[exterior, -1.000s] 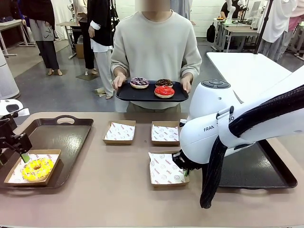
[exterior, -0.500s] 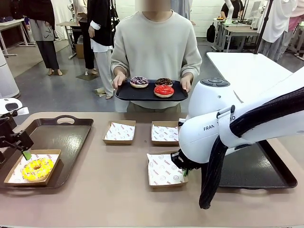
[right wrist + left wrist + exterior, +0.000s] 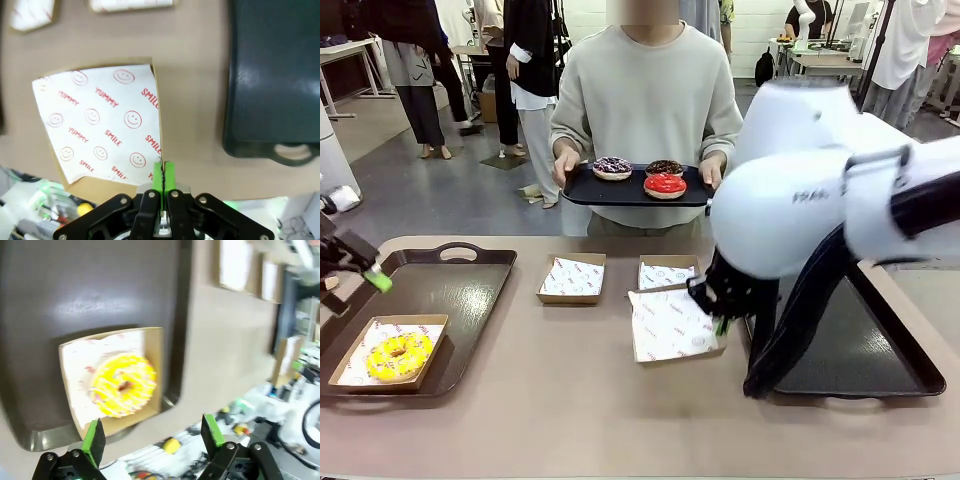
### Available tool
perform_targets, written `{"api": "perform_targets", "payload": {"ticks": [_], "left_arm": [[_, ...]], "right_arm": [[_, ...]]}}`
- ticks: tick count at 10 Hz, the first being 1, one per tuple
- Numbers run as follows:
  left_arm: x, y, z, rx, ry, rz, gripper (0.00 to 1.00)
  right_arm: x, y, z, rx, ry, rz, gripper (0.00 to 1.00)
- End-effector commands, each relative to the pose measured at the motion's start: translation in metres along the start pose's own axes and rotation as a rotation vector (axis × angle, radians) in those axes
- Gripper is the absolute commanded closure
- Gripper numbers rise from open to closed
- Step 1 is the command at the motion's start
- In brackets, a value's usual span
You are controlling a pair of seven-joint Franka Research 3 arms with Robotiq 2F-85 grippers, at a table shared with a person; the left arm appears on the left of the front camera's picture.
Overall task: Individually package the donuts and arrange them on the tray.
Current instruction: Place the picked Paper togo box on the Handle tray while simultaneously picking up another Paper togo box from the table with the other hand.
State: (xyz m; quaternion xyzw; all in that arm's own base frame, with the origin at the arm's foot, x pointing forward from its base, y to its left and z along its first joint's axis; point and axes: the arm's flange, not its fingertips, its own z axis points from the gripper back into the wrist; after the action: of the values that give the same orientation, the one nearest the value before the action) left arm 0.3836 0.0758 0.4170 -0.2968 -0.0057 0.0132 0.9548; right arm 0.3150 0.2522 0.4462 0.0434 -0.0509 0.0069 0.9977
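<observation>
We've got the right tool (image 3: 162, 171) pinching only the rim of a paper-lined box (image 3: 100, 125), tilted above the worktop (image 3: 195, 75), so it could swing loose or shed its liner. The left tool (image 3: 152, 432) is spread above the yellow donut (image 3: 123, 385), boxed on the tray (image 3: 90, 285).

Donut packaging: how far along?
Done: the yellow donut sits boxed on the left tray. In hand: the right gripper pinches a lined box by its edge. To do: purple donut, brown donut and red donut on the person's tray; two empty boxes wait.
</observation>
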Motion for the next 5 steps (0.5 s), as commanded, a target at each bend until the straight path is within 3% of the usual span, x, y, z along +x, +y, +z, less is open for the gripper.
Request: {"api": "perform_targets", "payload": {"ticks": [1, 3, 5], "left_arm": [[-0.003, 0.021, 0.032, -0.267, -0.037, -0.016, 0.0], [-0.01, 0.052, 0.061, -0.472, -0.096, -0.025, 0.0], [-0.014, 0.083, 0.073, -0.587, -0.125, -0.006, 0.0]], "right_arm": [[0.016, 0.0, 0.033, -0.029, -0.018, -0.02, 1.0], [0.047, 0.002, 0.067, -0.041, -0.012, -0.041, 1.0], [0.087, 0.01, 0.089, -0.056, 0.04, -0.051, 1.0]]}}
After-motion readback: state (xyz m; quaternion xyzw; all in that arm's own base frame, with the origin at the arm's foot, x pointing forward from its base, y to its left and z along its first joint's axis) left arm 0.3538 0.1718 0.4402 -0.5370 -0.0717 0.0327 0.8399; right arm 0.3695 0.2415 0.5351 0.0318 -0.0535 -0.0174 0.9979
